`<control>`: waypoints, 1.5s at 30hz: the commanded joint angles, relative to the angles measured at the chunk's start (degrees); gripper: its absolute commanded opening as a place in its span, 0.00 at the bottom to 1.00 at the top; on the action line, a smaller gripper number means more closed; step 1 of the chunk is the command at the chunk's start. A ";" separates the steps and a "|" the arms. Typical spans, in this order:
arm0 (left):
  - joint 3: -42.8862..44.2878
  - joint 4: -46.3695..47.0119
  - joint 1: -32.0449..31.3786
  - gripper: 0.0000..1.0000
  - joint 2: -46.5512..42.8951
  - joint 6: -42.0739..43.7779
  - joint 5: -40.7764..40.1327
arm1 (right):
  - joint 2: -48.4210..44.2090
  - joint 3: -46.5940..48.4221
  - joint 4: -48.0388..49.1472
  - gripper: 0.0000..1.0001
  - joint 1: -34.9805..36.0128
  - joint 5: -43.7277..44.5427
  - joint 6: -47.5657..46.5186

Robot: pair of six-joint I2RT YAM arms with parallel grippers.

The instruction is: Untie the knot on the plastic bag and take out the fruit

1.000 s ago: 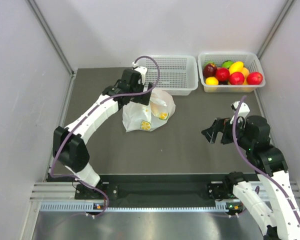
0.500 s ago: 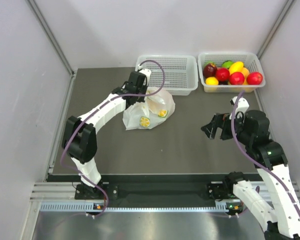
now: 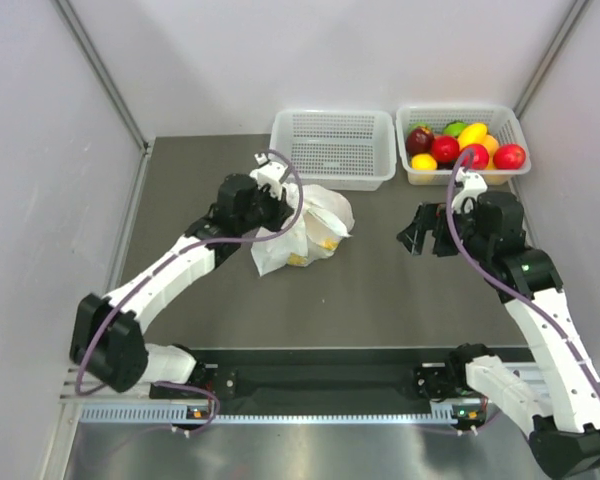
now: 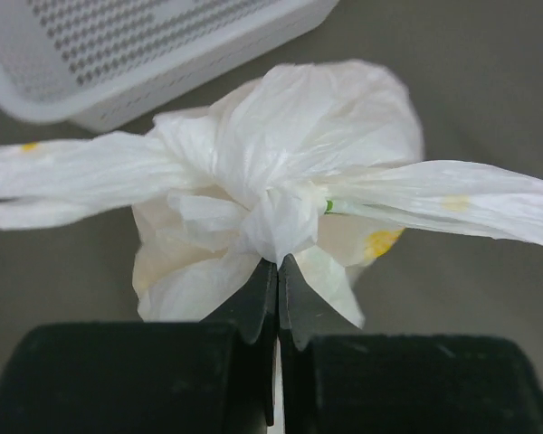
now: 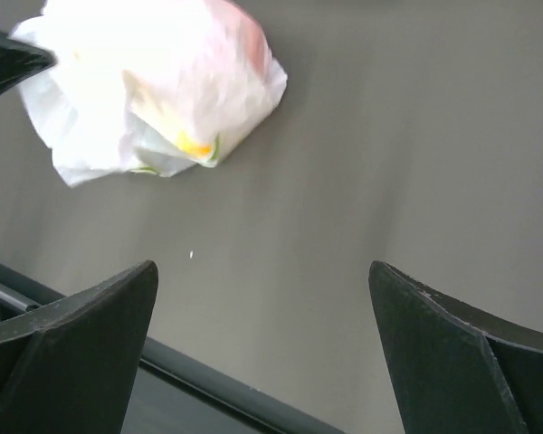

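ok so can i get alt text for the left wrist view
The left end effector, jaws shut, pinches the white plastic bag just below its knot, with the twisted handles stretching out to left and right. Behind the bag, a white perforated basket stands on the dark grey table.

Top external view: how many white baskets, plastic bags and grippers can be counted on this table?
White baskets: 2, the left basket and the right basket
Plastic bag: 1
Grippers: 2, the left gripper and the right gripper
Total: 5
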 commanded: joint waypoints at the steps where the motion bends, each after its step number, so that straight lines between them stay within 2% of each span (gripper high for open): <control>1: -2.11 9.13 -0.23 0.00 -6.57 -0.27 14.12 | 2.73 5.98 3.42 1.00 1.58 0.38 -2.51; 4: -3.26 7.72 -0.41 0.00 -8.95 -0.27 19.23 | 7.65 8.35 2.37 1.00 4.56 0.46 -5.32; 7: -3.44 5.53 -0.49 0.00 -9.56 0.43 22.92 | 10.82 10.55 1.49 1.00 10.79 5.90 -7.44; 10: -3.09 2.39 -0.76 0.00 -8.95 1.58 27.30 | 12.84 12.31 2.19 1.00 17.56 15.46 -8.41; 19: -2.21 -3.88 -3.22 0.00 -8.60 4.39 32.68 | 17.59 16.79 3.86 1.00 21.35 15.58 -11.49; 26: -1.06 -3.79 -5.33 0.00 -7.72 3.25 31.98 | 20.67 16.10 6.84 1.00 27.06 14.70 -10.44; 31: -0.54 -3.62 -6.47 0.00 -7.45 3.16 31.02 | 23.83 16.27 7.55 1.00 31.10 17.51 -9.73; 39: -0.62 -3.62 -6.65 0.00 -8.60 2.90 29.08 | 24.98 13.64 7.90 1.00 33.75 26.82 -6.31; 43: -0.62 -3.44 -6.65 0.00 -9.04 2.81 28.91 | 26.30 12.40 7.55 0.93 33.83 35.17 -3.67; 45: -0.62 -3.44 -6.73 0.00 -9.13 2.81 28.38 | 27.09 12.58 7.20 0.90 33.84 34.40 -3.49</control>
